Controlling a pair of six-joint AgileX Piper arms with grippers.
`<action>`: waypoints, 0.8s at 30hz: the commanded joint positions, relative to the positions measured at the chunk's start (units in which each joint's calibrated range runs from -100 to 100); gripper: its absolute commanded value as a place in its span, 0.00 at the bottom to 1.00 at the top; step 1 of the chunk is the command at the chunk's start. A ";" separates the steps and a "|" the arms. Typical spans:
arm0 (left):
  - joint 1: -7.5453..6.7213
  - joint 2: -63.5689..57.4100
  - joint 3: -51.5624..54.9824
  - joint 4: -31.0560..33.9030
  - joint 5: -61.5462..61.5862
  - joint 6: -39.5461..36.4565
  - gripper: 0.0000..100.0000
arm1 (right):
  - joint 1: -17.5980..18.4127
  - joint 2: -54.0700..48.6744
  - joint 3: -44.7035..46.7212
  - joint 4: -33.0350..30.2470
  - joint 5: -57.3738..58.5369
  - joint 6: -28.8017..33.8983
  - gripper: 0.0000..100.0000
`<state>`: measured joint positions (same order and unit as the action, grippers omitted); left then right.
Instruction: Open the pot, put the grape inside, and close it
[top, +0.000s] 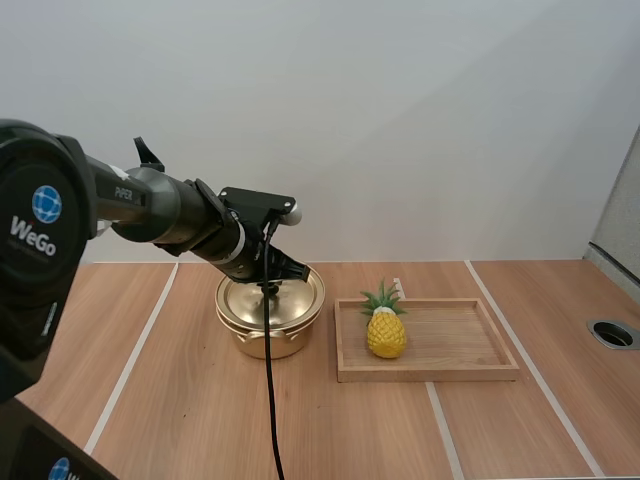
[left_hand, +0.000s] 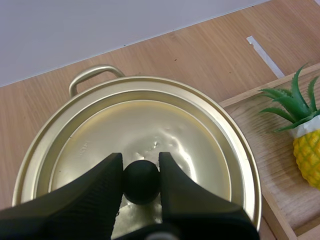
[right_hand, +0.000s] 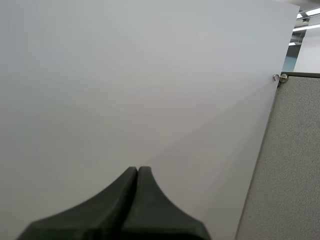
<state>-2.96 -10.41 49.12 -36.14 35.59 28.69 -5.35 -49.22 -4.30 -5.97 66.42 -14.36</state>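
Note:
A gold pot (top: 268, 342) stands on the table with its gold lid (top: 285, 298) over it. My left gripper (top: 272, 284) reaches down over the lid's centre. In the left wrist view its two black fingers (left_hand: 105, 185) pinch the lid's round black knob (left_hand: 142, 182) from both sides, and the lid (left_hand: 150, 125) is not yet seated in the pot's rim. One side handle (left_hand: 94, 75) of the pot shows beyond the lid. My right gripper (right_hand: 137, 172) is shut on nothing and faces a plain white wall.
A wooden tray (top: 450, 370) lies right of the pot, close to it. A yellow toy pineapple (top: 386, 332) with green leaves stands in the tray's left end, near the pot (left_hand: 310, 155). White tape lines cross the wooden table.

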 joint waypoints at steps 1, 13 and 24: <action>-0.22 0.04 0.08 -0.70 -0.14 0.48 0.00 | -0.18 -0.77 -0.36 -0.32 -0.42 0.26 0.00; -0.22 0.04 0.83 2.52 0.59 0.48 0.00 | -0.18 -0.77 -0.36 -0.83 -0.42 0.26 0.00; -0.22 0.29 3.47 2.52 -4.36 0.48 0.00 | -0.18 -0.77 -0.36 -0.83 -0.42 0.26 0.00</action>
<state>-2.96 -10.36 51.78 -34.08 30.01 28.97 -5.35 -49.22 -4.30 -6.28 66.42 -14.36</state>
